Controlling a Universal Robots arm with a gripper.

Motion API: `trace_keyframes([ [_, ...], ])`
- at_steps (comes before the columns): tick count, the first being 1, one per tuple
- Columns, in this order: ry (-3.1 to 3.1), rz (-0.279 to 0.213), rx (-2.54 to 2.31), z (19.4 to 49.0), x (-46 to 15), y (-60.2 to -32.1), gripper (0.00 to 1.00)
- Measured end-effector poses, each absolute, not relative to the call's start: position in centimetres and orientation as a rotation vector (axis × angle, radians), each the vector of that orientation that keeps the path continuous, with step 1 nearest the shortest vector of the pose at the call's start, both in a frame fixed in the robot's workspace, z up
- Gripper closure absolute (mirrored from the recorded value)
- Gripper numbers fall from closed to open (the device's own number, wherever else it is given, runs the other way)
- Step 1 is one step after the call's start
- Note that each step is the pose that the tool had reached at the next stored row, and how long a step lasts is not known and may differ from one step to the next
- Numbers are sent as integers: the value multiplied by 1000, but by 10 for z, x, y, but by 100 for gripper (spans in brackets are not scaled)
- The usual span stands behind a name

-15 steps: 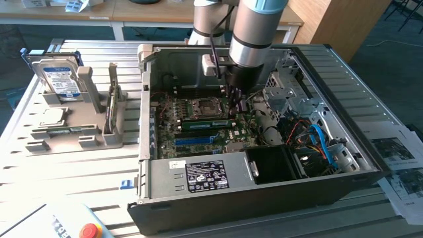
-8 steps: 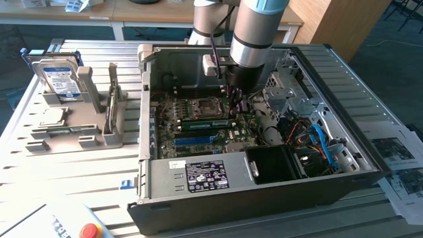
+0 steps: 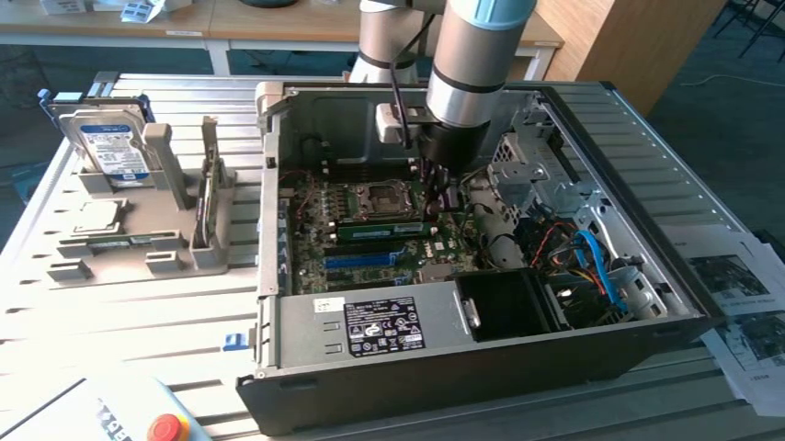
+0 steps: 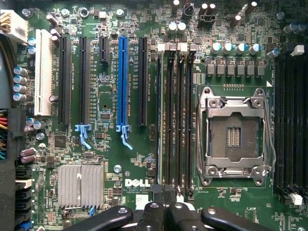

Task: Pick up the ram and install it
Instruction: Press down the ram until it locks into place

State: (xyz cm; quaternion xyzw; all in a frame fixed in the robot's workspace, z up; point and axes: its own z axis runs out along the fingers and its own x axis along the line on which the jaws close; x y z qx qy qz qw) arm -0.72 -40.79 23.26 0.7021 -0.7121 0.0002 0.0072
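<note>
The ram [image 3: 378,228] is a green strip standing in a memory slot on the motherboard, between the CPU socket [image 3: 374,197] and the blue slots. In the wrist view the ram [image 4: 159,120] is seen edge-on as a thin pale line in the memory slot farthest from the CPU socket [image 4: 234,134]. My gripper [image 3: 437,186] reaches down into the open computer case, just above the ram's end on the exterior view's right. The black fingers of the gripper [image 4: 163,211] are shut together in line with the ram, and nothing shows between them.
The case walls [image 3: 272,184] and drive cage [image 3: 540,175] hem in the arm. A power supply [image 3: 368,326] fills the case's near side. On the exterior view's left, a grey fixture [image 3: 135,248] holds a hard drive [image 3: 108,147]. Papers [image 3: 736,294] lie at the right.
</note>
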Motion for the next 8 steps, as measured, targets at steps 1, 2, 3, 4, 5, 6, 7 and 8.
trace_keyframes([
  [1, -2227, 1, 2196, 233, -7, -408, 90],
  [2, -2227, 0, 2196, 232, -7, -408, 90],
  [3, -2227, 0, 2196, 232, -7, -408, 90],
  [4, -2227, 0, 2196, 231, -7, -408, 90],
  [5, -2227, 1, 2196, 231, -7, -408, 90],
  [6, -2227, 1, 2196, 230, -7, -408, 90],
  [7, -2227, 0, 2196, 230, -7, -408, 90],
  [8, -2227, 1, 2196, 229, -7, -408, 90],
])
